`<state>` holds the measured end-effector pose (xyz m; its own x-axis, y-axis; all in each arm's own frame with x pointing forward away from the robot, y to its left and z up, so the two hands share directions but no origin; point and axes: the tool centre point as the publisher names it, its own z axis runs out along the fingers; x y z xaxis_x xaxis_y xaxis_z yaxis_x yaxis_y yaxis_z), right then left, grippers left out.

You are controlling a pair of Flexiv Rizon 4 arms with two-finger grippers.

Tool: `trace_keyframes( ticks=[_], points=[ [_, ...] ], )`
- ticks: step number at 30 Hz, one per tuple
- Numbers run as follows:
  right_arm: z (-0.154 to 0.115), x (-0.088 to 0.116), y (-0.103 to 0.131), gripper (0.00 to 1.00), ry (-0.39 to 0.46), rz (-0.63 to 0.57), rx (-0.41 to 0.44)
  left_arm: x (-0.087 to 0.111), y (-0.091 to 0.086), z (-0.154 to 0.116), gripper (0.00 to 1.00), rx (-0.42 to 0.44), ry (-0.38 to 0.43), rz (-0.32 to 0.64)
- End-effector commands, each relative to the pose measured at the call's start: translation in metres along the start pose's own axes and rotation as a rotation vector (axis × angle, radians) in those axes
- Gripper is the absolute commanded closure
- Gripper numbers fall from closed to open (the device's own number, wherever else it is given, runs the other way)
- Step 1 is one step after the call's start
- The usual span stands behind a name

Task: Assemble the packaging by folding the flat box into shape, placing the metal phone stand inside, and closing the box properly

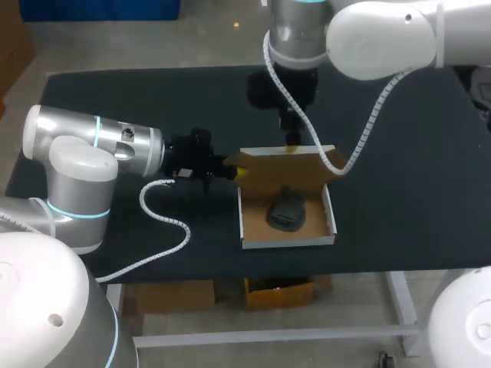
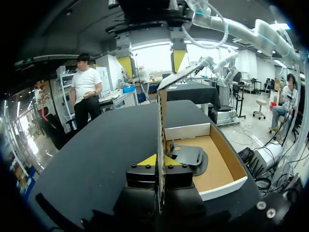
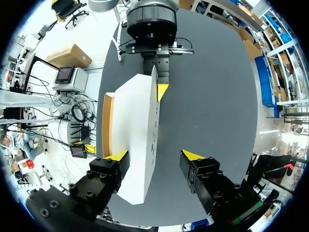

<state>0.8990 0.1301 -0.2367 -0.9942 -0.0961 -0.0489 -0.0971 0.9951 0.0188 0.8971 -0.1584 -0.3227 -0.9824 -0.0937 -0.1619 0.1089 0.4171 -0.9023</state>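
Note:
The cardboard box lies open on the black table with the dark metal phone stand in its tray. Its lid stands upright along the far side. My left gripper is shut on the lid's left end; in the left wrist view the cardboard edge runs up between its yellow fingertips, and the stand lies in the tray beyond. My right gripper hangs open over the lid's top edge, straddling the lid's white outer face. My left gripper shows at the lid's far end.
Bare black tabletop lies to the right of the box and behind it. The box's front wall sits near the table's front edge. My left arm's cable loops over the table left of the box.

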Motion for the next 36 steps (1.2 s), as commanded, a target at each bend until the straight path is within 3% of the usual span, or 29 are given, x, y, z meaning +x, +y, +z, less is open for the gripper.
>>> trace_keyframes(
  ticks=[1, 24, 36],
  points=[
    [0.003, 0.002, 0.001, 0.32, -0.004, 0.000, 0.000, 0.000, 0.001, 0.001, 1.00, 0.002, -0.001, 0.001],
    [0.014, 0.000, 0.002, 0.29, 0.023, -0.001, -0.002, 0.000, 0.001, 0.001, 1.00, 0.002, -0.001, 0.001],
    [0.024, -0.003, 0.003, 0.34, 0.057, -0.003, -0.006, 0.000, 0.001, 0.001, 1.00, 0.002, -0.001, 0.001]
  ],
)
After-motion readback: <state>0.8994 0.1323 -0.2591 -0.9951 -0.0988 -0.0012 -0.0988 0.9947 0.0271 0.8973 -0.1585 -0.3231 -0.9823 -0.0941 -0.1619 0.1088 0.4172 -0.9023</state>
